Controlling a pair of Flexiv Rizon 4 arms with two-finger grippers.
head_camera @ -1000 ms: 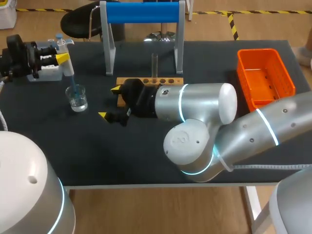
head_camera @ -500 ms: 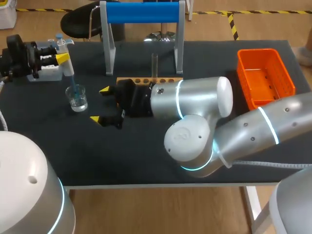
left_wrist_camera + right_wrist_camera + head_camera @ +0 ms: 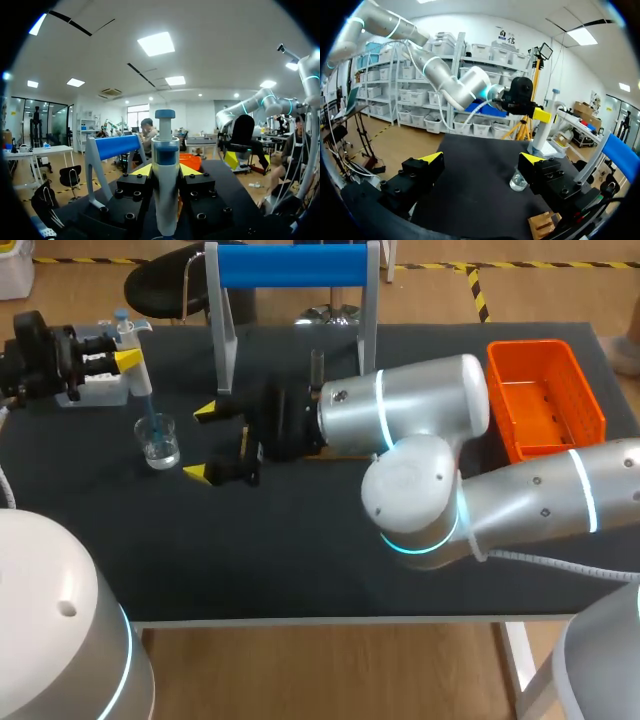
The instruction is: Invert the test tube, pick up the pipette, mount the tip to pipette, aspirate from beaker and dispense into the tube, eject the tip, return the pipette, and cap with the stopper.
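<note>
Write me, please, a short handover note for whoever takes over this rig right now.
Left gripper: shut on the pipette, mounted tip down in the beaker.
Right gripper: open, empty, near the beaker.
Test tube: upright in the wooden rack.
Done: pipette picked up, tip on.
To do: finish aspirating, dispense into the tube, eject tip, return pipette, cap; no stopper in view.

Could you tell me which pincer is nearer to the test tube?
Right. The right pincer sits open a little to the test tube's left; the left pincer is farther left, shut on the pipette over the beaker.
</note>
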